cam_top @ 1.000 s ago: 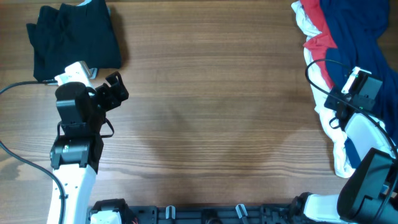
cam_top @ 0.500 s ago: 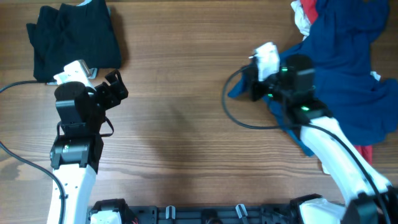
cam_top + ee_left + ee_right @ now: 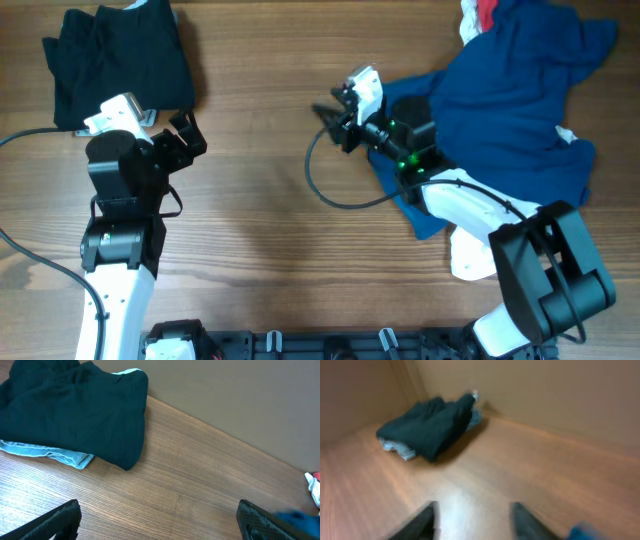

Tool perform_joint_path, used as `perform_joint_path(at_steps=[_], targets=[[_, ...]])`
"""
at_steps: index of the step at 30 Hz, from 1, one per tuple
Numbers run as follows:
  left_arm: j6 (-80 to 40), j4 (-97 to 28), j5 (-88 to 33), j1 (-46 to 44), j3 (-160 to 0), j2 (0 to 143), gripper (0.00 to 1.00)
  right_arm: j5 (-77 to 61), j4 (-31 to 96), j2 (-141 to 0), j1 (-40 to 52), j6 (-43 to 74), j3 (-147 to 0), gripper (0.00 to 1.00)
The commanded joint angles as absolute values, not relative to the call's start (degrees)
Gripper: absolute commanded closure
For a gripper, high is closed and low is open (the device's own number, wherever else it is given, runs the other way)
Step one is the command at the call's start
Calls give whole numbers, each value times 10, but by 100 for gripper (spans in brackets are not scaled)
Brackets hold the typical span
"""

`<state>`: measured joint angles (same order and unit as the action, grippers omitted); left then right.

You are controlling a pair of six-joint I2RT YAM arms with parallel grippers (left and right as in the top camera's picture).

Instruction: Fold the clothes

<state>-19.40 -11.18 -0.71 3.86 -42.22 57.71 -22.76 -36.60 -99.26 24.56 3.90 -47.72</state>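
The clothes lie in two places. A deep-blue shirt (image 3: 500,110) is spread loosely on the right half of the table, its near edge trailing under my right arm. A folded black garment (image 3: 120,60) sits at the back left, with a pale blue layer (image 3: 50,452) under it. My right gripper (image 3: 331,122) is open just left of the shirt's edge, over bare wood. The blurred right wrist view shows nothing between the fingers (image 3: 422,522). My left gripper (image 3: 191,140) is open wide beside the black garment (image 3: 75,410), holding nothing.
A red-and-white garment (image 3: 480,15) pokes out at the back right behind the blue shirt. White cloth (image 3: 470,255) lies under the right arm near the front. A black cable (image 3: 320,190) loops from the right wrist over the wood.
My right arm swung from the far right edge to the table's middle, dragging the blue shirt leftward, then its jaws opened and let the cloth go. The left arm stayed put.
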Motion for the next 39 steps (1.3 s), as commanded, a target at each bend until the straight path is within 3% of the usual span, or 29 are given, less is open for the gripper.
perform_joint_path(at_steps=[1, 2, 3, 4, 9, 11, 21, 25, 32, 36, 39], targets=[[-185, -99, -20, 37, -433, 574, 0, -203, -316, -980, 212, 51, -485, 28], [-185, -89, -38, 37, -433, 575, 0, -183, -298, -963, 190, 58, -485, 18], [-185, -74, -63, 37, -433, 575, 0, -170, -282, -946, 170, 64, -485, 16], [-185, -61, -81, 36, -433, 578, 0, -157, -259, -924, 145, 64, -485, 1], [-192, -14, -140, -3, -433, 661, 1, -110, -117, -853, 26, 64, -485, 1], [-207, 35, -141, -88, -450, 759, 4, -69, 4, -839, -41, 70, -485, 1], [-236, 43, -196, -234, -684, 1062, 3, 17, 125, -808, -98, 76, -485, 1], [-256, 72, -204, -255, -722, 1138, 15, 17, 140, -807, -98, 76, -485, 1], [-275, 133, -164, -293, -722, 1199, 22, 17, 142, -807, -98, 76, -485, 1], [-275, 148, -159, -294, -722, 1213, 65, 15, 142, -807, -98, 76, -485, 0], [-275, 145, -129, -294, -722, 1215, 56, 13, 142, -807, -98, 76, -485, 1]])
